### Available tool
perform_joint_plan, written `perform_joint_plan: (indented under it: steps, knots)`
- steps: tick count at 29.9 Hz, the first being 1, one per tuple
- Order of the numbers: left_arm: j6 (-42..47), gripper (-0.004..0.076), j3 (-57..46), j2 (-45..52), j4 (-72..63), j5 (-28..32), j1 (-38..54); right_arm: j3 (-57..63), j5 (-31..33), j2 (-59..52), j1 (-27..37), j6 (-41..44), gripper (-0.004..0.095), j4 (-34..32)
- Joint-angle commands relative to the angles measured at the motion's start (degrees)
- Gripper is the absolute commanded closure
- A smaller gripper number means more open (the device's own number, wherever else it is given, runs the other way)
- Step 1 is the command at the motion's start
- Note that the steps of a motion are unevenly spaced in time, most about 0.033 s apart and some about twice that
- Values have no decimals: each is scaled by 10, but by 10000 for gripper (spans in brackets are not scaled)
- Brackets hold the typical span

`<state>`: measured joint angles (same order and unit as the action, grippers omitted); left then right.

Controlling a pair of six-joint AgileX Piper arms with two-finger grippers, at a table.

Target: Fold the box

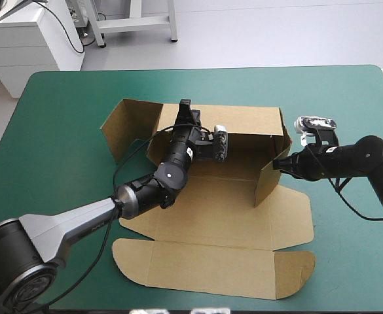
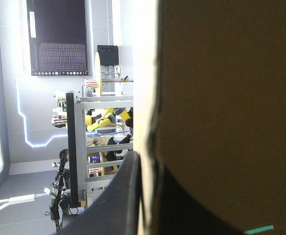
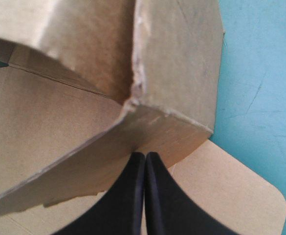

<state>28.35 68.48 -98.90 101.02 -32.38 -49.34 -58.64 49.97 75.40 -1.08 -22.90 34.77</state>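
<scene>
The brown box (image 1: 211, 216) lies in the middle of the table with its back wall (image 1: 250, 121) raised and its right side wall (image 1: 270, 180) standing. My left gripper (image 1: 184, 112) reaches over the base to the back wall's top edge left of its middle. In the left wrist view the board (image 2: 221, 98) runs between the fingers, so the left gripper (image 2: 150, 200) is shut on it. My right gripper (image 1: 279, 162) is shut, and its tip (image 3: 145, 157) presses against the outside of the side wall (image 3: 84, 166).
The lid panel (image 1: 211, 268) lies flat toward the table's near edge. A left flap (image 1: 122, 127) stands angled outward, and a rounded flap (image 3: 240, 196) lies flat on the teal-green cover (image 3: 260, 73) under my right gripper. Bare cover surrounds the box.
</scene>
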Motion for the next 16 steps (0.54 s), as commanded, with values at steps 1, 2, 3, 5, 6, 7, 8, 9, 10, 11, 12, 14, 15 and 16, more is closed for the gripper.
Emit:
perform_joint_plan:
  steps: [1, 2, 3, 5, 6, 7, 8, 9, 10, 11, 12, 14, 15, 16]
  knots:
    - [7, 731, 11, 18, 14, -29, -3, -14, -46, -23, 0, -9, 927, 44]
    - [7, 731, 11, 18, 14, -30, -3, -14, -62, -23, 0, -11, 928, 50]
    - [7, 731, 11, 18, 14, -30, -3, -14, -75, -23, 0, -15, 927, 50]
    - [7, 731, 11, 18, 14, -30, -3, -14, -88, -23, 0, -18, 927, 33]
    - [7, 731, 11, 18, 14, -30, -3, -15, -88, -23, 0, -18, 927, 25]
    - [7, 731, 11, 18, 14, -30, -3, -18, -87, -26, 0, -18, 927, 16]
    - [7, 731, 11, 18, 14, -31, -3, -20, -84, -29, 0, -18, 927, 15]
    - [7, 731, 11, 18, 14, -31, -3, -24, -82, -33, 0, -19, 927, 14]
    - [7, 731, 11, 18, 14, -31, -3, -29, -78, -38, 0, -26, 927, 9]
    - [7, 731, 11, 18, 14, -31, -3, -34, -78, -42, 0, -30, 927, 4]
    - [7, 731, 11, 18, 14, -31, -3, -40, -77, -48, 0, -30, 927, -10]
    - [7, 731, 11, 18, 14, -31, -3, -48, -75, -60, 0, -30, 926, -50]
    - [7, 731, 11, 18, 14, -31, -3, -51, -75, -66, 0, -30, 922, -74]
    - [7, 731, 11, 18, 14, -31, -3, -51, -74, -71, 0, -30, 910, -94]
